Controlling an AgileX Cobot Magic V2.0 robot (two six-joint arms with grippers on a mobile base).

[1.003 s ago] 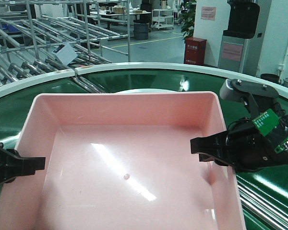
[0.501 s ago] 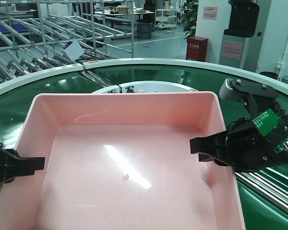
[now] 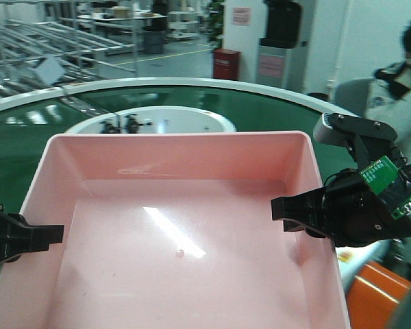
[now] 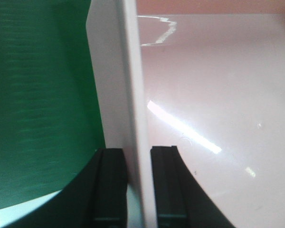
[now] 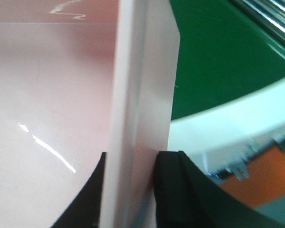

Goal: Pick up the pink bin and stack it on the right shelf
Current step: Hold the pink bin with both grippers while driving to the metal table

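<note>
The pink bin (image 3: 178, 226) fills the lower middle of the front view, empty, held up between both arms. My left gripper (image 3: 51, 236) is shut on its left wall; in the left wrist view (image 4: 138, 159) one finger sits outside and one inside the rim (image 4: 133, 95). My right gripper (image 3: 288, 209) is shut on the right wall; the right wrist view (image 5: 130, 164) shows the wall (image 5: 142, 85) pinched between its fingers. The right shelf is not in view.
A green curved conveyor (image 3: 274, 113) with a white rim runs beyond the bin, around a white round centre (image 3: 151, 123). Roller racks (image 3: 48, 41) stand far left. A person (image 3: 397, 82) sits at the right. An orange object (image 3: 377, 295) lies at lower right.
The background has swept leftward behind the bin: the roller racks slid to the far left and a person and an orange object came into view on the right. Both grips hold unchanged.
</note>
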